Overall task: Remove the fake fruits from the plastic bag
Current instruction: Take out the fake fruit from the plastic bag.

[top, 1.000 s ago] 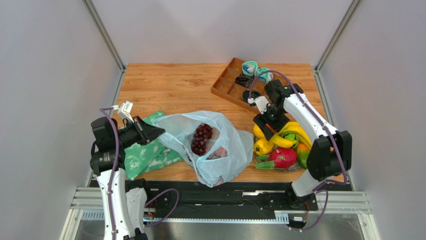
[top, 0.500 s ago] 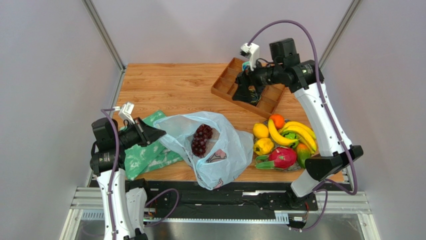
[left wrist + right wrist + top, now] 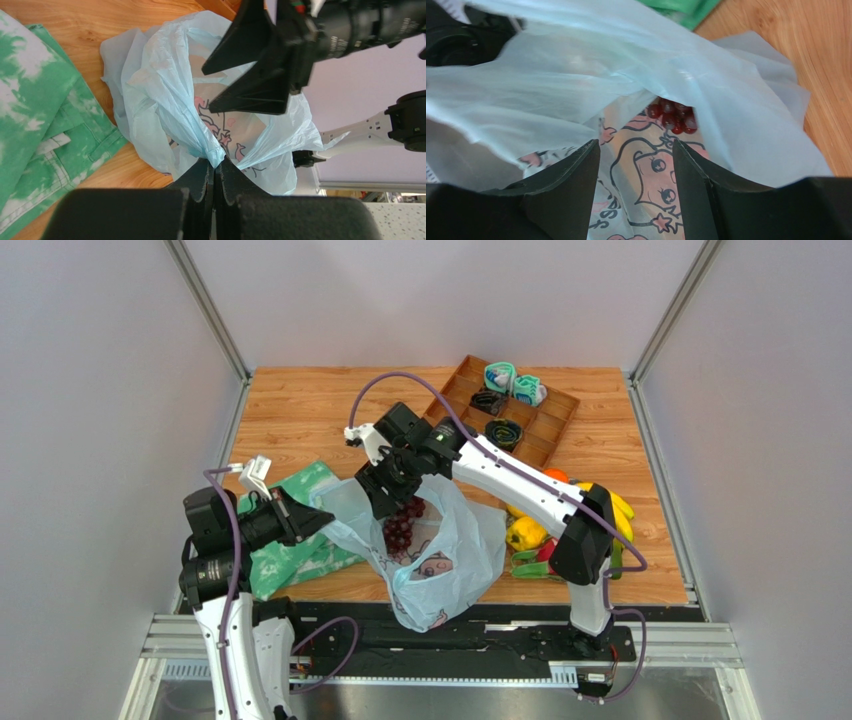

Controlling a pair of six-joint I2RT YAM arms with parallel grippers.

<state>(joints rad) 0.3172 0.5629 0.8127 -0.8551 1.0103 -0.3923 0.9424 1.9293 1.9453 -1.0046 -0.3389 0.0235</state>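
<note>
Plastic bag (image 3: 455, 540) lies crumpled on the wooden table (image 3: 320, 410) near its front edge, beside the green-and-white cloth (image 3: 300, 552). Left gripper (image 3: 215, 172) is clamped tight on a gathered fold of the bag's left rim. Right gripper (image 3: 636, 147) hangs over the bag's mouth, jaws spread, holding nothing. Purple grapes (image 3: 672, 116) sit inside the bag. A yellow pepper (image 3: 525, 533) lies outside it, to its right.
</note>
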